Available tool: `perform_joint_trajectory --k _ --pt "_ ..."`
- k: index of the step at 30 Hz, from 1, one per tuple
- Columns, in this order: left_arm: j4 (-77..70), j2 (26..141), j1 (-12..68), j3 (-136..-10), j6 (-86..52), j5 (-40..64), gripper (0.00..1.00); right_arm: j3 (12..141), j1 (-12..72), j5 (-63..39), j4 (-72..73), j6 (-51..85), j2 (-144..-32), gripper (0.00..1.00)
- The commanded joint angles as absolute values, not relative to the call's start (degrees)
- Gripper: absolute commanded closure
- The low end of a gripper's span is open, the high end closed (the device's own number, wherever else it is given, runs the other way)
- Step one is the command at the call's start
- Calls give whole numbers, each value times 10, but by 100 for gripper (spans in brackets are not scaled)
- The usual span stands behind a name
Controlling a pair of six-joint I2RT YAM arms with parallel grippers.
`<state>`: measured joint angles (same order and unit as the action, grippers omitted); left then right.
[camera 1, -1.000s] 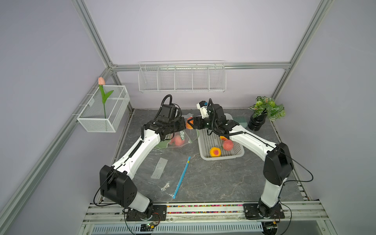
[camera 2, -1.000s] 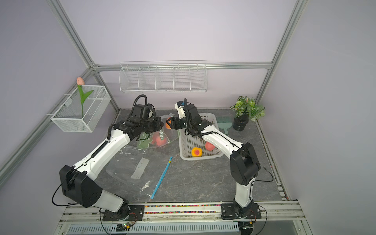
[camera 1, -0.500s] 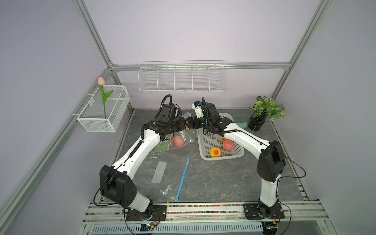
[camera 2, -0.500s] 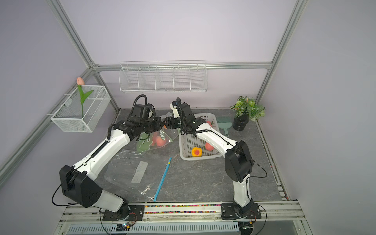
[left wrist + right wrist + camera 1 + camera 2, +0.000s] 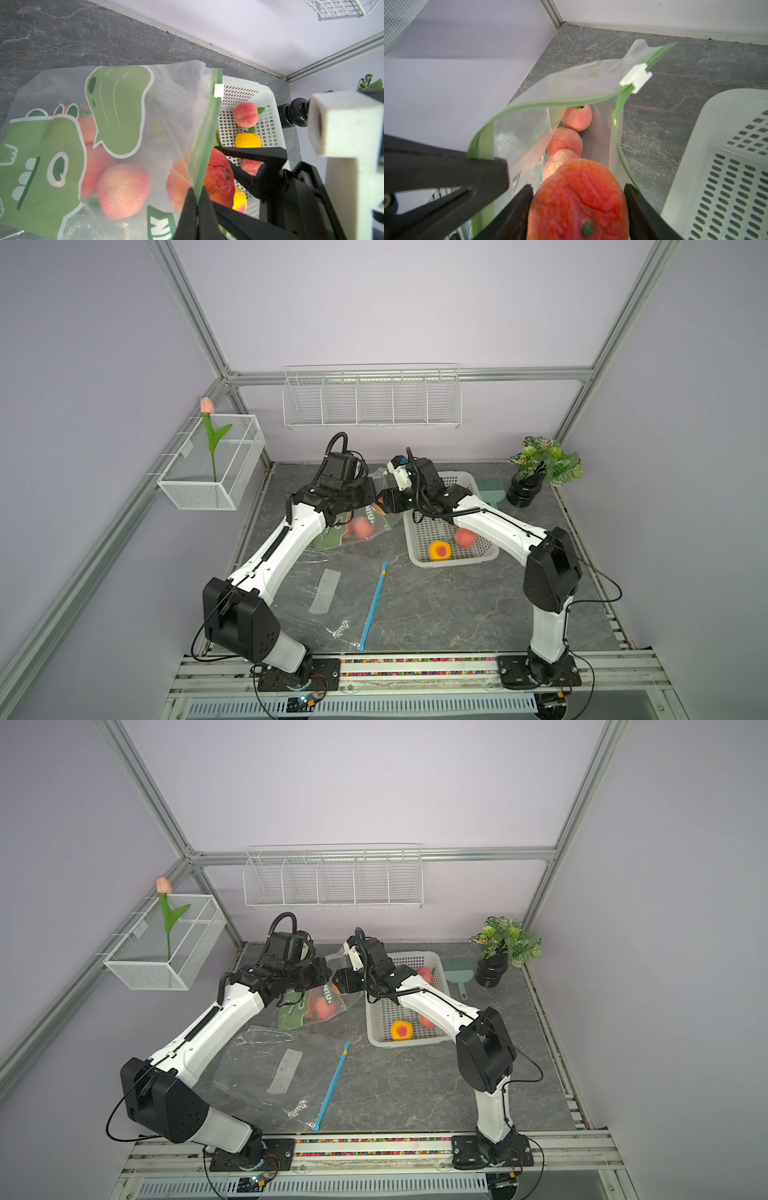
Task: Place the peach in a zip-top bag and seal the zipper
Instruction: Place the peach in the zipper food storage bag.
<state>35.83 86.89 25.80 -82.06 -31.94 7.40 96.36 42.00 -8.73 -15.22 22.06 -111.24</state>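
Observation:
The zip-top bag (image 5: 124, 99), clear with a green dinosaur print, hangs with its mouth open; its white slider (image 5: 636, 78) sits at the far end of the green zipper. My left gripper (image 5: 197, 193) is shut on the zipper edge and holds that side up. Several peaches (image 5: 564, 141) lie inside the bag. My right gripper (image 5: 578, 187) is shut on a red-orange peach (image 5: 577, 207), right at the bag's mouth. In both top views the two grippers meet above the bag (image 5: 365, 526), left gripper (image 5: 371, 499) beside right gripper (image 5: 338, 984).
A white perforated basket (image 5: 486, 558) to the right of the bag holds a peach (image 5: 465, 537) and a yellow-orange fruit (image 5: 439, 550). A second clear bag with a blue zipper strip (image 5: 374, 601) lies flat in front. A potted plant (image 5: 536, 472) and a green brush (image 5: 457, 973) stand at the back right.
My right gripper has lowered the peach a little at the bag's mouth. The left gripper has kept its hold on the zipper edge.

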Motion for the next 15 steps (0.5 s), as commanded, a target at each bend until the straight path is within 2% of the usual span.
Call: perform_joint_trajectory --k 1,5,9,15 --pt "346 865 256 -813 -325 78 100 969 424 -73 -137 231 -1118 30" --pt "346 865 256 -813 -324 81 100 998 424 -56 -141 235 -1138 28" --pt "350 867 256 -816 -323 78 100 1018 424 -33 -144 250 -1150 12" --pt "353 867 254 -819 -316 73 100 1003 423 -33 -132 234 -1118 7"
